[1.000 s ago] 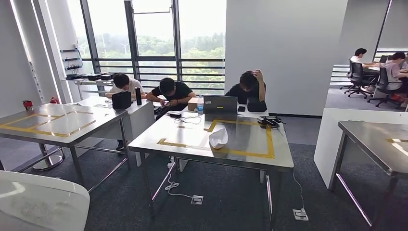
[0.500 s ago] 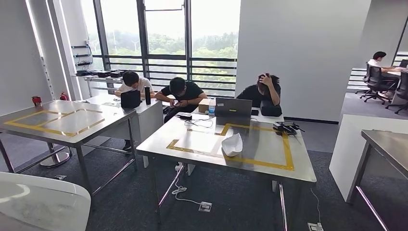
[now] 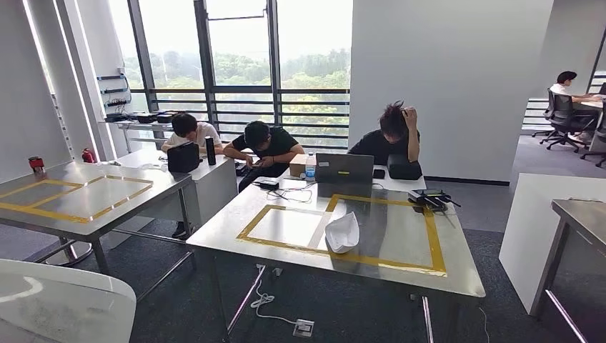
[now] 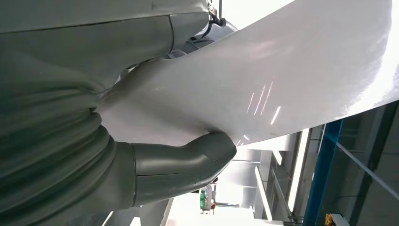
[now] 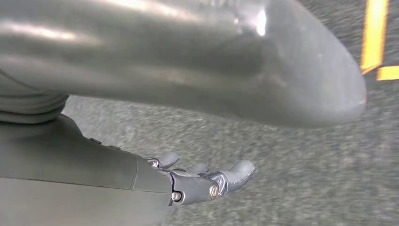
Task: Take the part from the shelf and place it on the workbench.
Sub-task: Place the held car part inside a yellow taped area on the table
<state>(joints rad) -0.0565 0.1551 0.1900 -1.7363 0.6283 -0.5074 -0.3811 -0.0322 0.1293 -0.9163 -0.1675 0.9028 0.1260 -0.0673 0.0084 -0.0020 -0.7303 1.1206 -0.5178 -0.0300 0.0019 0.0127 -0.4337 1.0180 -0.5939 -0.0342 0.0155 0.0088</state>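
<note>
At the lower left corner of the head view we see a broad white curved part (image 3: 57, 300), glossy and pale. From the left wrist view the same white part (image 4: 282, 80) lies across our left robot hand (image 4: 141, 141): the thick grey thumb (image 4: 197, 160) presses up against its underside and the ribbed grey cover sits just behind it, so we have the part held; the darker fingers are hidden behind the sheet. Our right robot hand (image 5: 197, 181) shows in the right wrist view above grey carpet (image 5: 291, 179), its fingers (image 5: 240, 172) stretched out and a little apart, with nothing in them.

Ahead of us stands a steel bench (image 3: 457, 271) marked with a rectangle of yellow tape (image 3: 432, 239). A second white part (image 3: 341, 232) rests on that bench, lying on the tape's near strip. At the far end of the bench we see an open laptop (image 3: 344, 168), a small cardboard box (image 3: 297, 165) with a bottle (image 3: 310, 168) just beside it, and a black device (image 3: 429, 198) near the far right corner. Three people sit behind the bench, heads bent down. To the left stands another steel bench (image 3: 164, 187), also taped in yellow, with a red object (image 3: 36, 163) at its far corner. A further steel bench (image 3: 579, 214) edges in at the right, and a power strip (image 3: 303, 328) lies on the carpet under the middle bench
</note>
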